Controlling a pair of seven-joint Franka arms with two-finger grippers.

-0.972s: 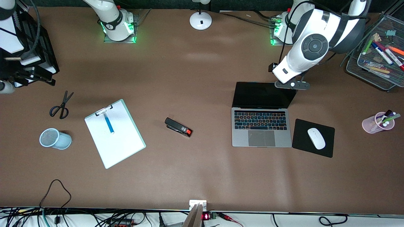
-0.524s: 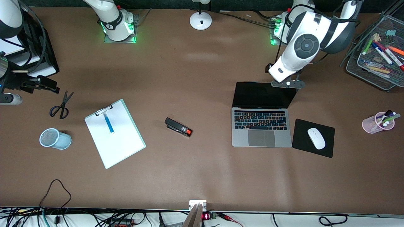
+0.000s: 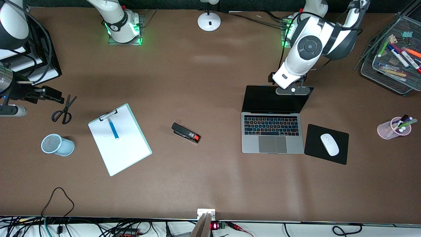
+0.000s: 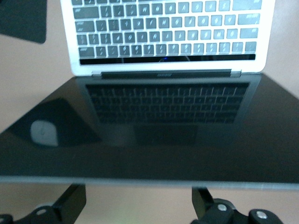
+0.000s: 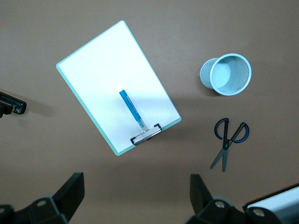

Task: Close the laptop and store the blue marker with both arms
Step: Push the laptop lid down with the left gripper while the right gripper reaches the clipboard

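The laptop [image 3: 272,131] lies open toward the left arm's end of the table, its black screen [image 4: 154,121] upright. My left gripper [image 3: 292,90] is open at the top edge of the lid, its fingers [image 4: 70,201] apart just past that edge and holding nothing. The blue marker [image 3: 113,128] lies on a white clipboard [image 3: 123,148] toward the right arm's end; it also shows in the right wrist view [image 5: 131,109]. My right gripper [image 3: 46,93] is open and empty, up over the table beside the scissors [image 3: 64,110].
A pale blue mesh cup [image 3: 57,144] lies beside the clipboard. A black stapler [image 3: 185,132] is mid-table. A white mouse [image 3: 329,144] sits on a black pad. A pink pen cup [image 3: 391,129], a wire tray [image 3: 388,77] and a lamp base [image 3: 209,21] stand around.
My left gripper has slid along the lid's top edge toward its middle. My right gripper has come away from the black rack toward the scissors. The laptop and marker have not moved.
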